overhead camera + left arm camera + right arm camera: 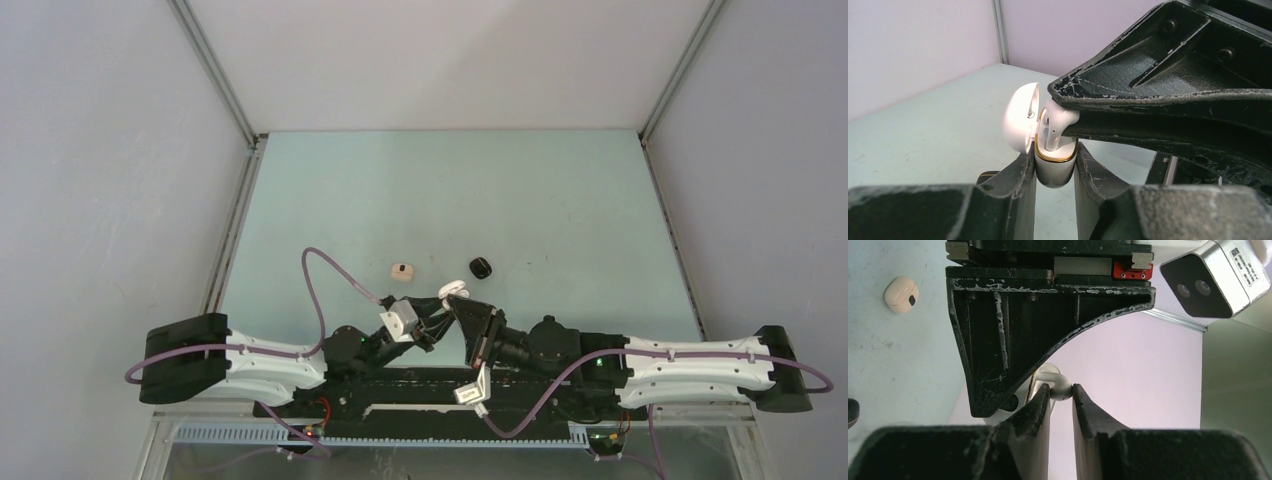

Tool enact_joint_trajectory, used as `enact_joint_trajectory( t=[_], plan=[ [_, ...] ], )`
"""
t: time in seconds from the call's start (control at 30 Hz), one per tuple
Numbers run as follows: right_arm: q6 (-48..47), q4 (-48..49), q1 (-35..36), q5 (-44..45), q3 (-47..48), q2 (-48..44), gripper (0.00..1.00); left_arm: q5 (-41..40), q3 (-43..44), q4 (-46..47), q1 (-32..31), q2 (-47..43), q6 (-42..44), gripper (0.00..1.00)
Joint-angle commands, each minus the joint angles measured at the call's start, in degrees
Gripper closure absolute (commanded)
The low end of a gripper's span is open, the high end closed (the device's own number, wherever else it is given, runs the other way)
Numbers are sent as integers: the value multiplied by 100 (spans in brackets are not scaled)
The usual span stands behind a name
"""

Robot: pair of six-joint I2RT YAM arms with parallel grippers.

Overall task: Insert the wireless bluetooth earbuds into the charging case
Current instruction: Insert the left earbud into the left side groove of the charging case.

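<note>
Left gripper [1055, 162]: clamped on glossy white gold-rimmed charging case [1054, 176], hinged open. Right gripper [1062, 394]: pinching white plastic earbud [1058, 124], stem in case mouth.

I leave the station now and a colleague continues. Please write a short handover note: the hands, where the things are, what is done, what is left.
Hands: the left hand is shut on the white charging case, whose lid is open. The right hand is shut on a white earbud, with its stem down in the case.
On the table: a small beige item and a small black item, both apart from the hands.
Done: case open, one earbud partly seated.
Left: press it home and release. Whether another bud sits inside cannot be seen.
</note>
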Motion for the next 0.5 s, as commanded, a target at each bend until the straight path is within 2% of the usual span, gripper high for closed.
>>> enact_joint_trajectory(
  t=[0.0,0.47],
  plan=[
    [-54,-455,-2,402,-5,81,88,-72,27,550,-22,-91,10,100],
    [269,-1635,69,466,557,193,75,-84,58,578,-23,33,47,100]
  ],
)
